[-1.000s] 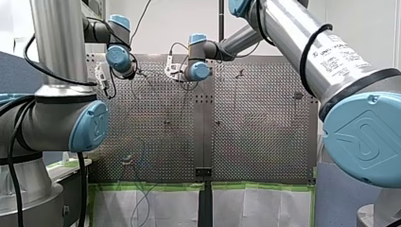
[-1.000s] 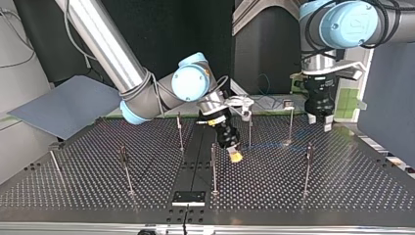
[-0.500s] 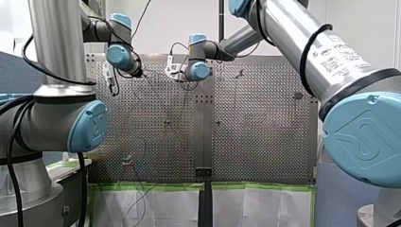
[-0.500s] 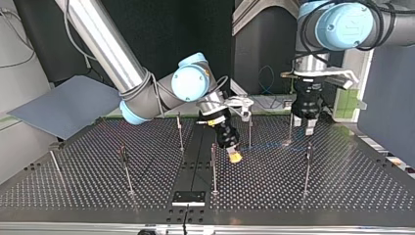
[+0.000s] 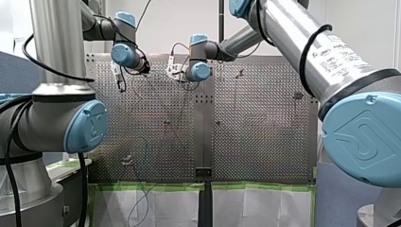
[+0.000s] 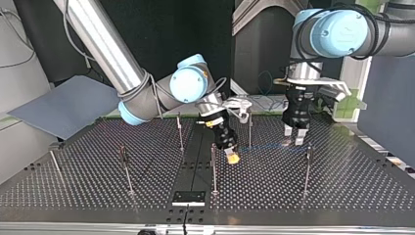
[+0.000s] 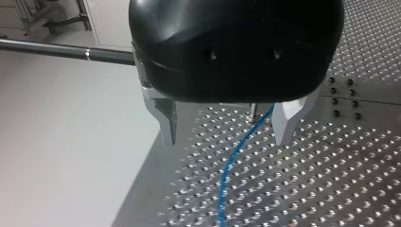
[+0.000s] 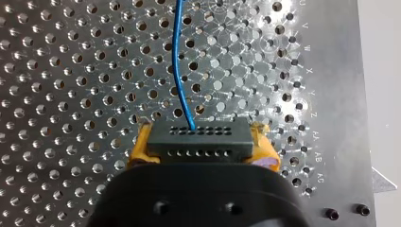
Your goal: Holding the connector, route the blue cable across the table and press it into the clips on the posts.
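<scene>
My right gripper (image 8: 202, 144) clenches the rigid black connector (image 8: 197, 135) near the table (image 6: 342, 186) centre, and the thin blue cable (image 8: 182, 71), I judge light and limp, runs toward two o'clock in the top view, between my left gripper's (image 7: 226, 135) spread fingers (image 7: 166, 118), where I would pinch it.

Robotics lab, perforated table (image 6: 352, 191), clip posts (image 6: 307, 171)

connector (image 8: 197, 139): back half is buried under my right gripper (image 8: 202, 144), can't see it
blue cable (image 8: 179, 71): heads away from the connector and gets cut off at the frame edge
clips (image 6: 123, 153): on the posts (image 6: 214, 169) around the connector, way too tiny to make out
</scene>
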